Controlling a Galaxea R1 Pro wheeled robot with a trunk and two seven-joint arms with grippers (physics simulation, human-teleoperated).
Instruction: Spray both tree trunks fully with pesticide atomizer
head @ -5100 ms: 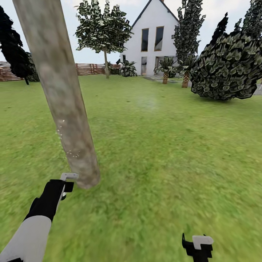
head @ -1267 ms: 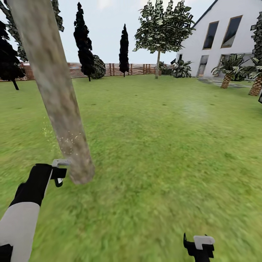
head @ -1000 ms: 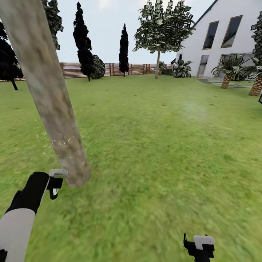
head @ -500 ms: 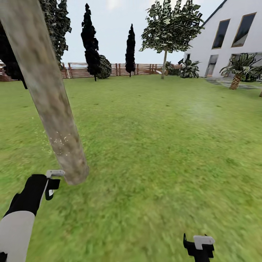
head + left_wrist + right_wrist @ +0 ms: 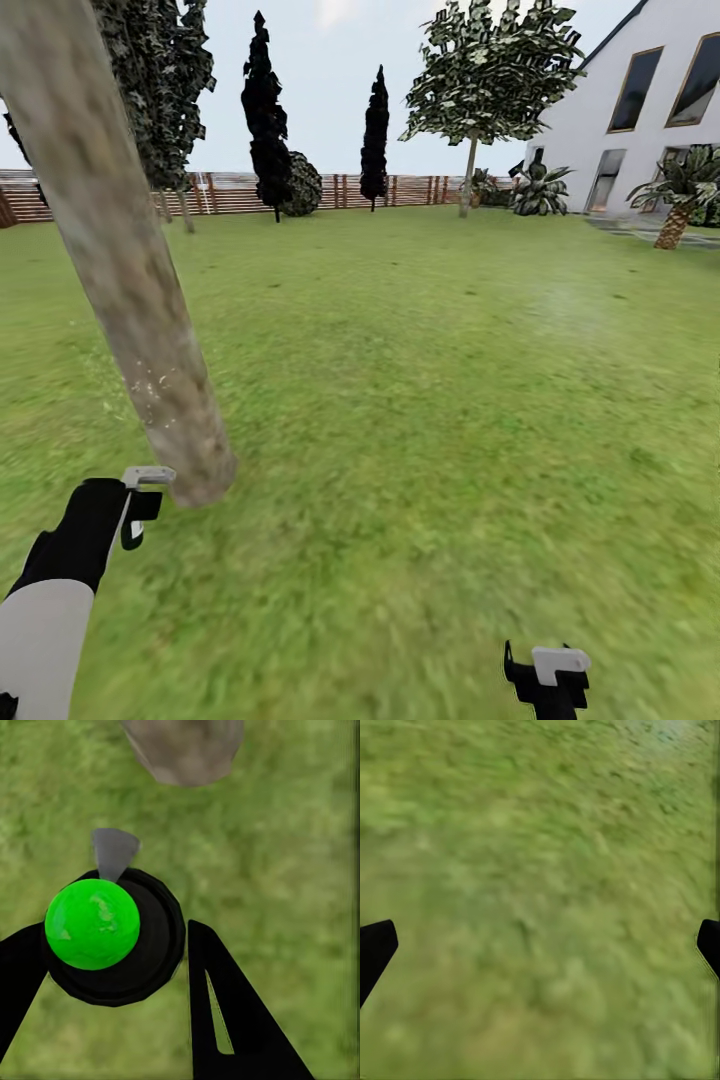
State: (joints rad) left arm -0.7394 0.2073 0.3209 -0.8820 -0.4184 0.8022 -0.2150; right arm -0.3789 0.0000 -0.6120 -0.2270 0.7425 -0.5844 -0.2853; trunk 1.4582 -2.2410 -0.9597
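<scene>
Down at the near left, the left gripper (image 5: pixel 140 497) is clamped on the pesticide atomizer (image 5: pixel 112 936), its green cap between the black fingers (image 5: pixel 225 1020) and its grey nozzle aimed at the tree trunk (image 5: pixel 120 270) just beyond. Tiny white specks of pesticide (image 5: pixel 150 385) dot the trunk's lower part. Near right, the right gripper (image 5: pixel 548 680) hangs over the lawn (image 5: pixel 430 400), spread wide and holding nothing. Far back stands a wooden fence (image 5: pixel 400 190).

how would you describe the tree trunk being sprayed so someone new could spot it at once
On the grass lawn, look to the near left, just ahead of the left gripper that holds the atomizer. The tree trunk is a thick, leaning, mottled grey-brown column with white specks low down, far wider than the thin stems by the fence.
</scene>
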